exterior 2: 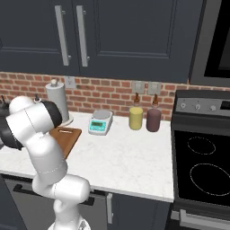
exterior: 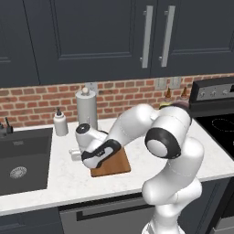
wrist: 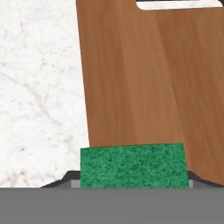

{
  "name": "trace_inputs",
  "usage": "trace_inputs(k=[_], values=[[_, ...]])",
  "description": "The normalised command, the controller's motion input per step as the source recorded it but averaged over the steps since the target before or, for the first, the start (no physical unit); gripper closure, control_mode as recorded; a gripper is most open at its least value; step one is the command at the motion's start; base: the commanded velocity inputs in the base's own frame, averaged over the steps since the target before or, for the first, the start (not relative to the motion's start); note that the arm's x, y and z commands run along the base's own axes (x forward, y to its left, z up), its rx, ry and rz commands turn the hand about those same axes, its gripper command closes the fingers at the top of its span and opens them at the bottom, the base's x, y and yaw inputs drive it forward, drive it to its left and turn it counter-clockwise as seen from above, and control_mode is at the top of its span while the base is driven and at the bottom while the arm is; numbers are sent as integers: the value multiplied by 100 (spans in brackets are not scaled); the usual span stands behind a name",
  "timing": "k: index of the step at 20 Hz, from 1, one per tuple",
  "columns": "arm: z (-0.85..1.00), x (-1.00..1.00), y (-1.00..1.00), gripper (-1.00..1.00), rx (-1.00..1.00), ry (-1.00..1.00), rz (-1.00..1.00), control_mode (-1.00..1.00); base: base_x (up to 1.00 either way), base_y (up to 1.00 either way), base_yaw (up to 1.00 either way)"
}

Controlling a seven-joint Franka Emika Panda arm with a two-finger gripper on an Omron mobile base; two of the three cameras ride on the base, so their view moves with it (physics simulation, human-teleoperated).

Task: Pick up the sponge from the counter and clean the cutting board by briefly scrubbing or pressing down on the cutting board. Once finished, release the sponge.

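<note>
Spreading under dark cabinets, marbled white counter (wrist: 39,96) bears cutting board (wrist: 144,78).

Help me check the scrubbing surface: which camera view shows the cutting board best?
The hand view: the cutting board appears close up, grain and slot handle clear, with the sponge at its near edge. The left base view shows its front part beneath the arm; the right base view shows its handle end behind the arm.

sponge (wrist: 133,165): rough green scrub | cutting board (wrist: 140,74): matt grained wood | counter (wrist: 39,87): smooth marbled stone
</note>
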Motion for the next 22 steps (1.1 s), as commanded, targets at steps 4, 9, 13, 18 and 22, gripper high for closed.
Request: trace_inputs(k=[4, 9, 13, 18, 22], values=[[-10, 56, -31, 100, 5, 0, 0, -100, 0, 0, 0], [-7, 57, -34, 100, 4, 0, 0, -100, 0, 0, 0], [-16, 52, -36, 100, 3, 0, 0, -100, 0, 0, 0], [-30, 50, -38, 100, 1, -6, 0, -100, 0, 0, 0], [-27, 59, -40, 100, 2, -3, 0, -100, 0, 0, 0]])
